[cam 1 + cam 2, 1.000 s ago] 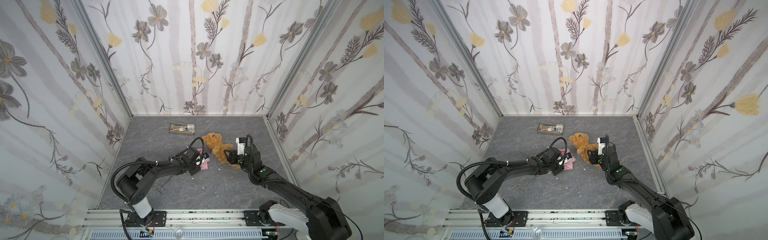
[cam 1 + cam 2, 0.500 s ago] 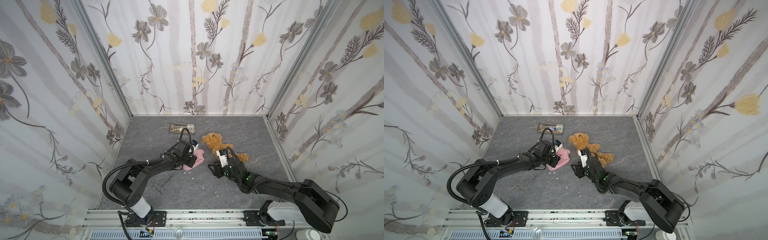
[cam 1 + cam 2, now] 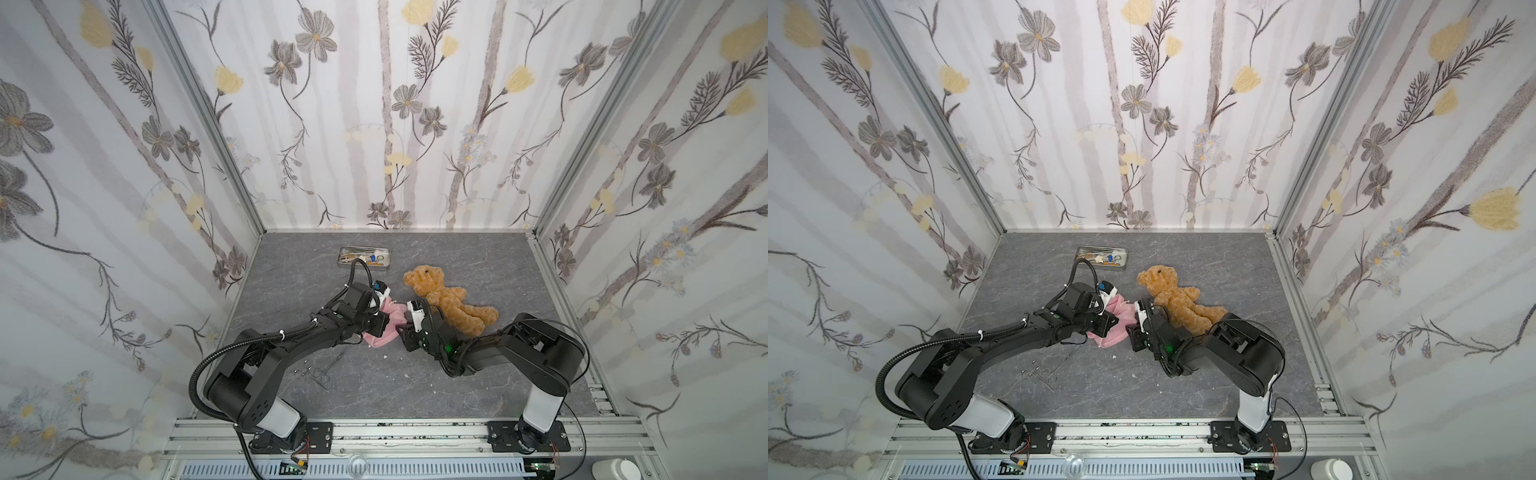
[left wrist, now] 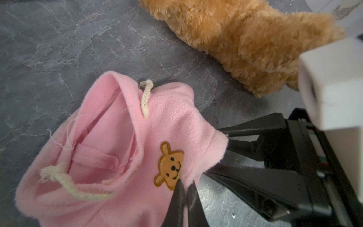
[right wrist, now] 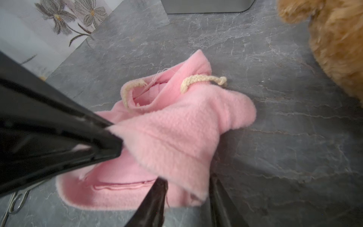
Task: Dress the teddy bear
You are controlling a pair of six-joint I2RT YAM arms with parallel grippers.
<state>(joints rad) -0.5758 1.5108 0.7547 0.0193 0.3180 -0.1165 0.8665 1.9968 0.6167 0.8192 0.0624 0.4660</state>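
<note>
Where the two arms meet over the grey stone-patterned surface (image 3: pixel 415 395), a pink hooded shirt (image 4: pixel 117 137) lies crumpled between their fingertips.

Left gripper (image 4: pixel 184 186): jaws pressed together, pinching the shirt's edge just beside its orange bear-face emblem (image 4: pixel 170 171).

Right gripper (image 5: pixel 187 182): jaws partly apart, one on each side of a fold of the same shirt, facing the left gripper from the opposite side. Whether they press the fleece cannot be told.

A cream drawstring (image 4: pixel 145 98) hangs at the hood opening, on the part of the shirt farthest from the left gripper's tips.

The teddy bear (image 3: pixel 446 303) lies flat on the surface, bare of clothing and clear of both sets of fingertips. From the left gripper it lies beyond the shirt. It is close alongside the right gripper's wrist, on the side turned away from the left gripper. In both top views its feet are the part farthest from the right gripper.

A metal tray (image 3: pixel 365 269) of small tools sits ahead of the left gripper, apart from the shirt. Steel forceps (image 3: pixel 318 372) lie on the surface behind that gripper, beside its forearm.
</note>
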